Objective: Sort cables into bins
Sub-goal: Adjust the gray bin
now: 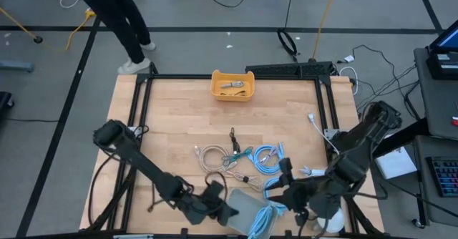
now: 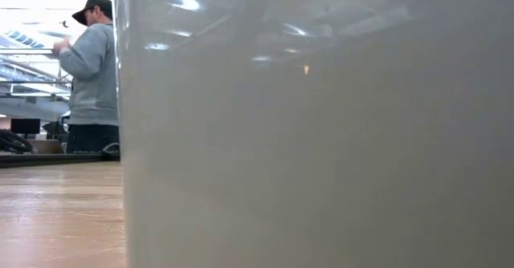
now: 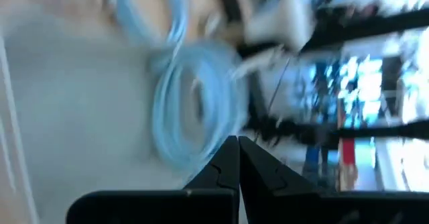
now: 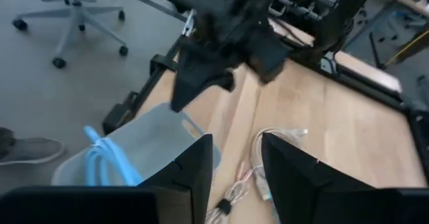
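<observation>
We see the left gripper at the near edge of the worktop, jaws closed on nothing, at the rim of the pale grey bin. A coiled light-blue cable lies in that bin, partly spilling over its edge. The right gripper hovers just beside the bin, jaws apart, empty. The other light-blue coils, a beige coil and short thin cables lie mid-worktop. The orange-yellow bin sits at the far edge with small cables inside. In the low view the grey bin fills most of the picture; a person stands beyond.
</observation>
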Tool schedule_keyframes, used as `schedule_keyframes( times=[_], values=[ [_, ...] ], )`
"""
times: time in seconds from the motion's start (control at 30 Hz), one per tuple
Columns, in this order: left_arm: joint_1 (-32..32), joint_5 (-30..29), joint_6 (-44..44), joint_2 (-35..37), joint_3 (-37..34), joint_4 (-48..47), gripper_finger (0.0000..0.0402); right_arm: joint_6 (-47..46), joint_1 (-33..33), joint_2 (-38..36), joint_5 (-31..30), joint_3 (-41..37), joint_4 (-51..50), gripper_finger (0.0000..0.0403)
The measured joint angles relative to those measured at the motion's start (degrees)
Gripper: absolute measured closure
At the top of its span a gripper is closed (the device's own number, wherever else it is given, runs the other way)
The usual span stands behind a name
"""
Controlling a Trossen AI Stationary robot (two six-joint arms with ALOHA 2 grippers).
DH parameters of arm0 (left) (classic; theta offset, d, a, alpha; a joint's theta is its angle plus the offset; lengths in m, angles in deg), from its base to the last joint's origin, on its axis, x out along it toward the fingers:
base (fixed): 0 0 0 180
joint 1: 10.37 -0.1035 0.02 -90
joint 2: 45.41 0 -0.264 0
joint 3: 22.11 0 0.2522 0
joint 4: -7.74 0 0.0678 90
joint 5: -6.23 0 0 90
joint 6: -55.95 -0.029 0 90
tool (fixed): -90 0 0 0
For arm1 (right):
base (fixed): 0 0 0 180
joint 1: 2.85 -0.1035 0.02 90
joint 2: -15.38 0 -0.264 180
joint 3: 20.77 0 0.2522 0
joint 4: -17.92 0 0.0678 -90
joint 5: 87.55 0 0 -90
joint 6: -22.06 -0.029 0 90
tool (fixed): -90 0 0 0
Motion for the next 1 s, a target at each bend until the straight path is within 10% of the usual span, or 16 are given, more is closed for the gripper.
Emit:
schedule_keyframes(
  times=[0.5,1.0],
  values=[
    [-5.39,3.80,-0.88,-3.88,0.66,2.63,0.0401,-5.66,-2.81,1.29,3.76,-2.11,-2.11,0.0321],
    [-14.06,10.82,-12.24,8.73,0.62,-29.17,0.0401,-32.93,-6.91,1.29,16.22,-12.69,3.00,0.0397]
  ],
)
